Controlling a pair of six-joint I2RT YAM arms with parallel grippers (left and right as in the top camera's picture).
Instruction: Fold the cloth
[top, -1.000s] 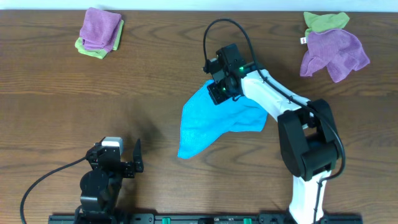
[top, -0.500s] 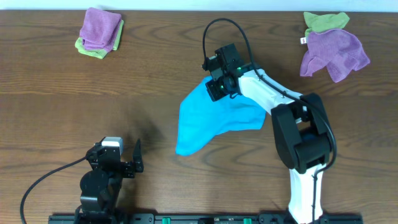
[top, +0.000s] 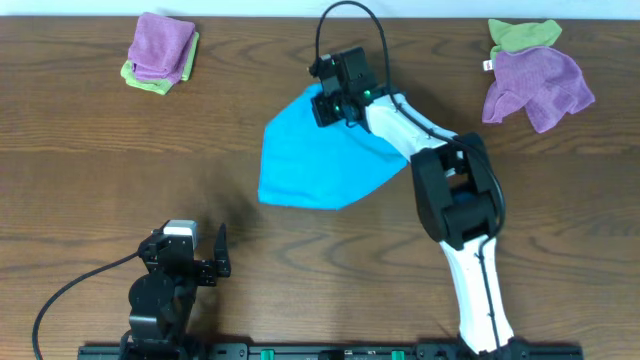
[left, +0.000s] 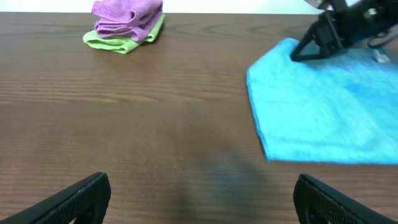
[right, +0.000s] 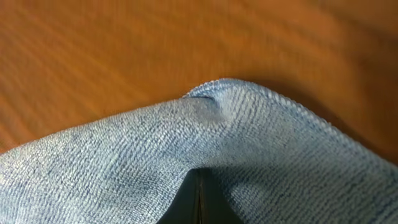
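The right claw (top: 325, 103) is clamping a corner of the blue cloth (top: 315, 165), the rest lying flat behind it; the left claw (left: 200, 190) is gaping apart.

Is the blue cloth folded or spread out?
Spread: the cloth lies flat and wide, one corner pinched in the right tool.

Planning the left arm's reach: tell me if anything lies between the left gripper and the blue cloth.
Nothing visible does: only bare table lies between the open left gripper and the blue cloth. The folded pile sits well aside.
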